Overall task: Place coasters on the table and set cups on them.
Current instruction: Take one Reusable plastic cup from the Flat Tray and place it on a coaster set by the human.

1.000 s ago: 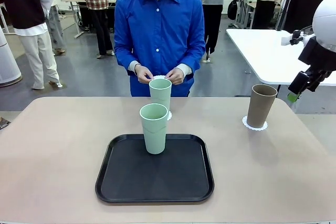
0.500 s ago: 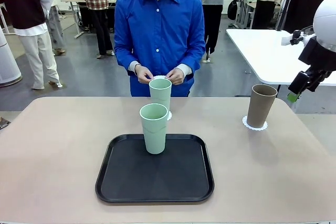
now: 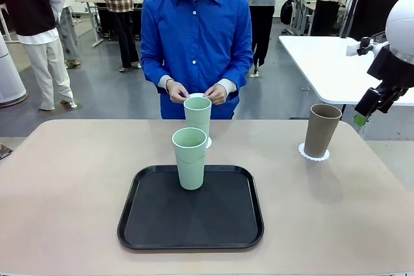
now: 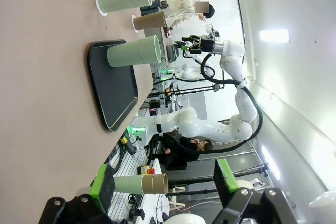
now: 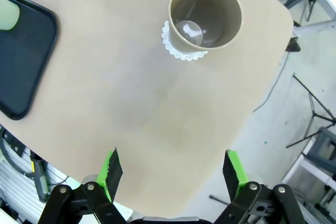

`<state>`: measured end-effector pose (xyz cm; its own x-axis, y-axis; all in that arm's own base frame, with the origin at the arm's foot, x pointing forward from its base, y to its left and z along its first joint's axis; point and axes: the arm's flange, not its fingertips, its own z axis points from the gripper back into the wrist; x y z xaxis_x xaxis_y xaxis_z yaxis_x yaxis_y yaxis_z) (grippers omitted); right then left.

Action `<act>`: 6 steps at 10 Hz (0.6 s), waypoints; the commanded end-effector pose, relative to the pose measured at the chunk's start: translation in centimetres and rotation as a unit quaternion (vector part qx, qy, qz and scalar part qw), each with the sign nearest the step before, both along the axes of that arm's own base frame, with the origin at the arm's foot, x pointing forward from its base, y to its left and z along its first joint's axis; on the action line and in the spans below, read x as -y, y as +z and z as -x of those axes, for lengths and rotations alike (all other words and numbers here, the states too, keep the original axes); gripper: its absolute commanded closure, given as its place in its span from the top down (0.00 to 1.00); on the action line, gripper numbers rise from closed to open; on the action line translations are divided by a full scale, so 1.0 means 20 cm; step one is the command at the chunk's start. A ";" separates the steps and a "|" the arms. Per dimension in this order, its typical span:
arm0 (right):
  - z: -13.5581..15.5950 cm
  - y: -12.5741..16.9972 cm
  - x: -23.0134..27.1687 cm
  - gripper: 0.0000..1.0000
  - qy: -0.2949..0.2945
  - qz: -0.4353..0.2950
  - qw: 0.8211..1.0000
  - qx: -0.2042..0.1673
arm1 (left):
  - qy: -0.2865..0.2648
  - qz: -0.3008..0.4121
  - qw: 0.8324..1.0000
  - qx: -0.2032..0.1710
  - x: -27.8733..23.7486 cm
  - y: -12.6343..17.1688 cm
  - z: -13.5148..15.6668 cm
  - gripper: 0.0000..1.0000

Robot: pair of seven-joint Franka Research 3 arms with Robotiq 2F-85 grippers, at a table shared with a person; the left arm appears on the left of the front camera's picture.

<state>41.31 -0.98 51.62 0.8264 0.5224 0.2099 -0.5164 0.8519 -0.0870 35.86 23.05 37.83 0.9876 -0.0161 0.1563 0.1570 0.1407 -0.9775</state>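
The table [image 3: 65,185] carries a black tray [image 3: 155,224] at 6 o'clock from its centre in the front view. The right gripper [image 5: 173,174] is raised near the table's 2 o'clock corner, fingers spread wide with nothing between them; the left gripper [image 4: 164,179] is likewise wide and empty. One mint cup [image 3: 189,158] stands upright on the tray's far part. A second mint cup [image 3: 197,114] stands just behind it at 12 o'clock, off the tray, on a coaster [image 3: 207,141]. The brown cup [image 3: 321,130] stands upright at 2 o'clock on a second coaster [image 3: 314,155]. The person's hands [image 3: 176,91] meet beyond the 12 o'clock edge; what they hold is too small to tell.
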 end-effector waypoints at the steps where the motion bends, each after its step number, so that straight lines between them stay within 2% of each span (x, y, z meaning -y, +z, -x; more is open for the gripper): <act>1: 0.00 0.00 0.00 1.00 0.000 0.000 1.000 0.000 | 0.003 -0.001 1.000 0.002 -0.01 0.01 0.00 1.00; 3: 0.16 0.02 0.21 1.00 -0.116 -0.089 0.989 -0.011 | 0.003 -0.001 1.000 0.002 -0.01 0.01 0.00 1.00; 5: 0.26 -0.05 0.36 1.00 -0.139 -0.132 0.980 -0.047 | 0.003 -0.001 1.000 0.002 -0.01 0.01 0.00 1.00; 6: 0.27 -0.08 0.43 1.00 -0.101 -0.199 0.973 -0.068 | 0.003 -0.001 1.000 0.002 -0.01 0.01 0.00 1.00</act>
<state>36.07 -9.14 50.74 0.9456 0.2437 0.2154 -0.2888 0.9338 0.2113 35.84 23.08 37.81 0.9876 -0.0150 0.1560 0.1566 0.1407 -0.9776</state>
